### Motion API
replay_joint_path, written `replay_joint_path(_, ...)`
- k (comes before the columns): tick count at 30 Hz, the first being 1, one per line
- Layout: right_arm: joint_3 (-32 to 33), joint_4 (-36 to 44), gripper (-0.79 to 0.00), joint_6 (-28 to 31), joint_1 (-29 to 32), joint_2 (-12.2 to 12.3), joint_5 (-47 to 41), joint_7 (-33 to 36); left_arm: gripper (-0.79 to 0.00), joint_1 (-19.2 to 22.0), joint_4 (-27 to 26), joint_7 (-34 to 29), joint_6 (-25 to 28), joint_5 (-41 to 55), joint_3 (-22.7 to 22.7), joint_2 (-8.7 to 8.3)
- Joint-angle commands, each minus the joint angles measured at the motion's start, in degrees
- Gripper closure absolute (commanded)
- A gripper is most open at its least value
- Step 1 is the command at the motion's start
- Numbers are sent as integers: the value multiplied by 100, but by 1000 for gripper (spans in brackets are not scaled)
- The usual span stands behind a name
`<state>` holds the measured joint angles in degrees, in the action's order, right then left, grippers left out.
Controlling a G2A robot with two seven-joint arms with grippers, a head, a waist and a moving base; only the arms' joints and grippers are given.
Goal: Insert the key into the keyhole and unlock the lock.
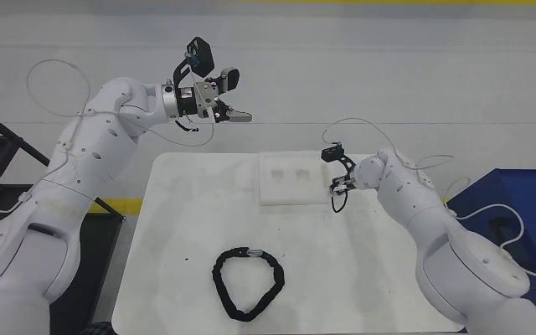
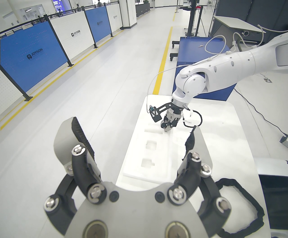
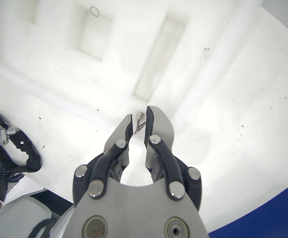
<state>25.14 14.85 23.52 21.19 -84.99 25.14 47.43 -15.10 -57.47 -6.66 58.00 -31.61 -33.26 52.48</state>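
Note:
A black chain lock (image 1: 247, 283) lies curled in a loop on the white table (image 1: 176, 251), near its front; its silver lock body (image 3: 4, 137) shows at the chain's end. My right gripper (image 3: 139, 112) points down at the right end of the white foam block (image 1: 289, 177), narrowly open. A small metal key (image 3: 137, 126) stands on edge between its fingertips, with a gap still showing beside it. My left gripper (image 2: 133, 128) hangs open and empty, high above the table's back left corner. The right gripper (image 2: 167, 127) also shows from there, at the foam's far end.
The foam block (image 2: 153, 155) has several rectangular recesses; one holds a thin wire ring (image 3: 94, 11). A blue cabinet (image 2: 202, 58) stands just beyond the table's right side. Blue and white barriers (image 2: 33, 56) line the floor behind.

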Motion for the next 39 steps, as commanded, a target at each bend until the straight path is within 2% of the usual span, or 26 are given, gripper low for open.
replay_joint_path(1, 14, -33, -74, -14, 2, -13, 11, 1, -785, 0, 0, 0, 0, 0, 0, 0)
replay_joint_path(8, 47, -96, -46, -106, 21, -69, 82, 10, -785, 0, 0, 0, 0, 0, 0, 0)
replay_joint_path(11, 62, -125, 0, -189, 19, -93, 114, 19, -785, 0, 0, 0, 0, 0, 0, 0)
replay_joint_path(29, 125, 71, 0, -424, -139, -161, 448, 130, -785, 0, 0, 0, 0, 0, 0, 0)
replay_joint_path(39, 376, 331, 0, -344, -235, -44, 274, 341, -785, 0, 0, 0, 0, 0, 0, 0)
